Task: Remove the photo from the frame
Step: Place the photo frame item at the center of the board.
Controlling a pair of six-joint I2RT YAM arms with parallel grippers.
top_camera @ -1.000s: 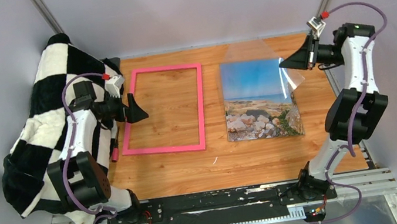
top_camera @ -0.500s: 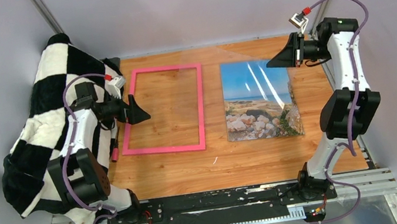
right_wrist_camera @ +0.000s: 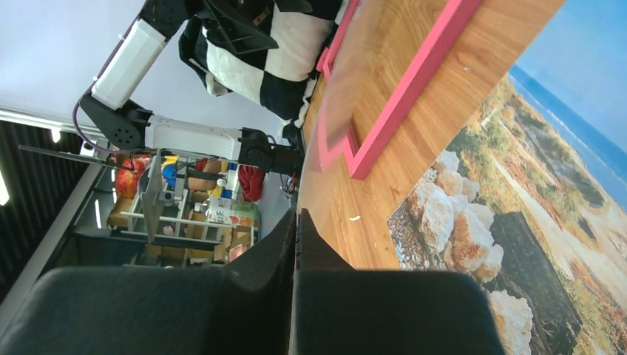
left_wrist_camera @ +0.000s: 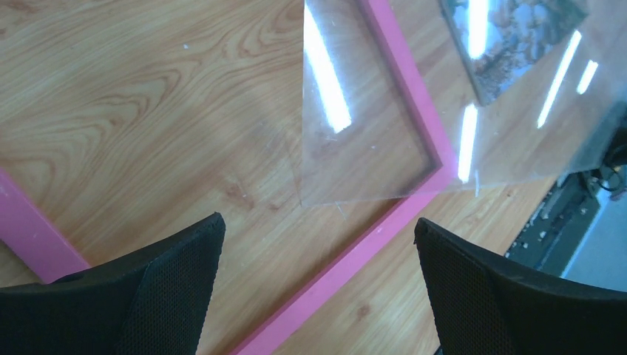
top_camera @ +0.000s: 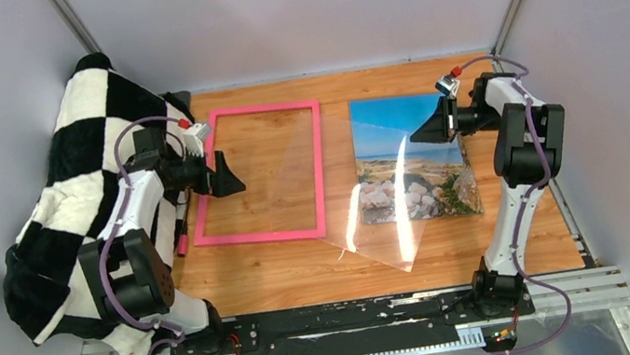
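The photo (top_camera: 413, 163) lies flat on the wooden table, right of the empty pink frame (top_camera: 263, 109). My right gripper (top_camera: 418, 137) hovers over the photo's far part, shut on one edge of a clear plastic sheet (top_camera: 375, 225). The sheet slants down to the left over the photo and the frame's right rail. In the right wrist view the gripper (right_wrist_camera: 296, 216) has its fingers pressed together, with the photo (right_wrist_camera: 517, 207) and frame (right_wrist_camera: 414, 81) beyond. My left gripper (top_camera: 231, 179) stands open just inside the frame's left rail. Seen from its wrist, the gripper (left_wrist_camera: 316, 222) is above the frame (left_wrist_camera: 384, 229), with the sheet (left_wrist_camera: 370, 148) ahead.
A black-and-white checkered cloth (top_camera: 77, 185) is heaped at the left table edge beside the left arm. A small white scrap (top_camera: 340, 255) lies on the wood in front of the frame. Grey walls close in the back and both sides.
My right arm has swung down and to the left. It brought the clear sheet from high at the far right to a slant over the photo and frame. The left gripper barely shifted.
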